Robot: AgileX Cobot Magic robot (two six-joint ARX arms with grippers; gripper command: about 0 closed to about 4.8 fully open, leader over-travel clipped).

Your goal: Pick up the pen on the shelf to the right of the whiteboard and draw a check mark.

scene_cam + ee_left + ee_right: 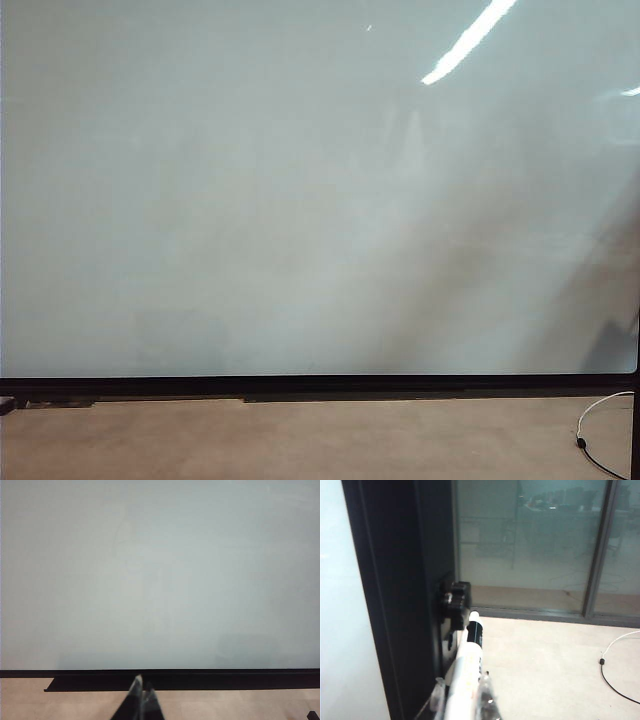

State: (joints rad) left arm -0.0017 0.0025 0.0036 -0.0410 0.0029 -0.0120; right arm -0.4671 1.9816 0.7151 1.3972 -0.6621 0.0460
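The whiteboard [300, 200] fills the exterior view, glossy white with a black frame [320, 384] along its lower edge; neither gripper shows there. No check mark is in view. In the right wrist view the pen [467, 665], a white barrel with a black band, lies between the fingers of my right gripper [462, 694], which is shut on it beside the board's black side frame [395, 605]. The pen's far end points toward a black knobbed bracket [454, 600] on that frame. My left gripper [143, 686] is shut and holds nothing, low in front of the board [160, 580].
A white and black cable [598, 420] lies on the tan floor at the board's lower right, the cable [615, 650] also showing in the right wrist view. Behind the frame stands a glass partition [530, 545].
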